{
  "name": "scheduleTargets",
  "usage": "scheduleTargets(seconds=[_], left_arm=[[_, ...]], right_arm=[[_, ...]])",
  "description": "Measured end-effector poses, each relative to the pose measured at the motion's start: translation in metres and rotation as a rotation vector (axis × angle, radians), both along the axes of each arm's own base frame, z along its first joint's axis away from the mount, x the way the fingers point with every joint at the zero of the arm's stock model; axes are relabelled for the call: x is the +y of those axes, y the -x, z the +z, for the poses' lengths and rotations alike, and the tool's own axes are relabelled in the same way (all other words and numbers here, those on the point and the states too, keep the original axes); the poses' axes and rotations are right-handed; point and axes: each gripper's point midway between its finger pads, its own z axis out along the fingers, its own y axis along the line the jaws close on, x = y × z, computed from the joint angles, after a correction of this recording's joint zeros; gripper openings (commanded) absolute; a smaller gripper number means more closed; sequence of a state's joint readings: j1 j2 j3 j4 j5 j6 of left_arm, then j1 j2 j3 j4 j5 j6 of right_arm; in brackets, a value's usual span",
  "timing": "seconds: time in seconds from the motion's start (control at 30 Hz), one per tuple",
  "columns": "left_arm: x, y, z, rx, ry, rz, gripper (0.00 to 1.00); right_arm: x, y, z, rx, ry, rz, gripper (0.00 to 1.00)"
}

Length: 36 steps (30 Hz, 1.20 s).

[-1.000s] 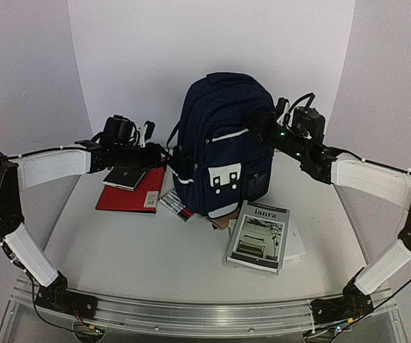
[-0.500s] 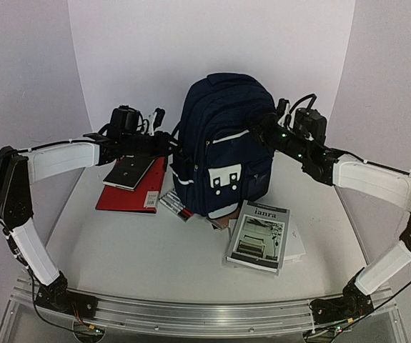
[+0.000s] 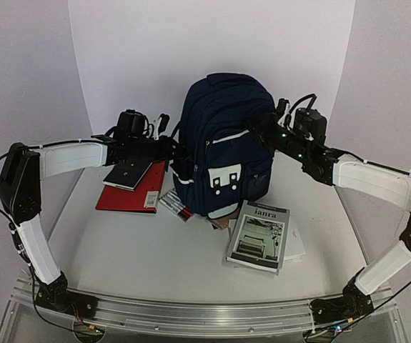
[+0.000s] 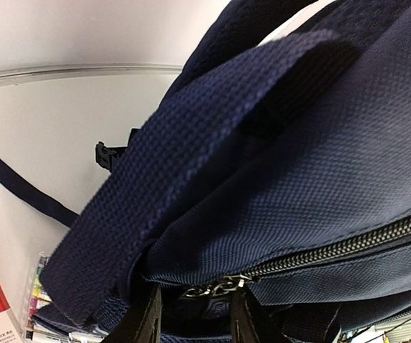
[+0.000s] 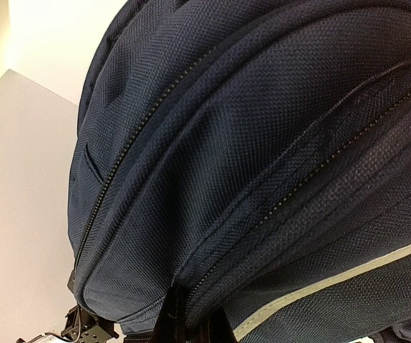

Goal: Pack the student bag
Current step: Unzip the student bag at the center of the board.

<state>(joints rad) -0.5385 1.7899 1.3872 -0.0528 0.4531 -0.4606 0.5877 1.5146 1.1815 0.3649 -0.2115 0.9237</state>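
Navy-blue fabric backpack (image 3: 223, 143) with thin white stripes and a white patch on the front pocket is standing upright on the white table (image 3: 134, 246), roughly centred and toward the back. I've got one arm on each flank of it.

The left gripper (image 3: 168, 146) is at the bag's left side, around the upper half. On that wrist cam (image 4: 194, 304) the two fingers (image 4: 151, 321) sit partway apart. The silver metal zip pull (image 4: 216, 287) is right at their tips, just under a wide woven navy strap (image 4: 191, 164). Honestly I can't tell whether they're pinching the pull or only bracketing it.

The right gripper (image 3: 260, 128) is up against the bag's right shoulder. On its own cam (image 5: 191, 318) the jaws are a little apart, with the tips pressed into the fabric next to a line of zip teeth (image 5: 119, 171). Can't tell if a bit of cloth is caught in there.

Other stuff on the table:
- A red flat folder (image 3: 130, 198) lies left of the bag with a dark slim notebook (image 3: 126, 175) on top of it.
- A few pens (image 3: 176, 206) sit just beside the bag's front left corner.
- A grey-and-white printed booklet (image 3: 259, 236) lies in front of the bag, off to the right.
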Motion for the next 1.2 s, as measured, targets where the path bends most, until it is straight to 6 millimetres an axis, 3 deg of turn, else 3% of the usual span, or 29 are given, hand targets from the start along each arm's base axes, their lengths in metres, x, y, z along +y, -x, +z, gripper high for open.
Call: scheduleTargets(seconds=[0.07,0.4,0.5,0.7,1.2], left_arm=[[-0.002,0.001,-0.002,0.007,0.003,-0.011,0.24],[-0.008,0.006,-0.009,0.039,0.025,-0.057,0.24],[-0.010,0.006,-0.008,0.038,0.034,-0.066,0.12],[-0.012,0.006,-0.005,0.029,0.054,-0.069,0.01],[0.008,0.012,0.007,-0.036,-0.004,0.009,0.00]], right_arm=[[0.000,0.000,0.000,0.000,0.000,0.000,0.00],[0.000,0.000,0.000,-0.002,0.002,0.001,0.00],[0.000,0.000,0.000,-0.002,0.002,0.001,0.00],[-0.001,-0.001,0.000,-0.004,0.005,-0.002,0.00],[-0.005,-0.004,-0.004,-0.026,0.055,-0.027,0.00]])
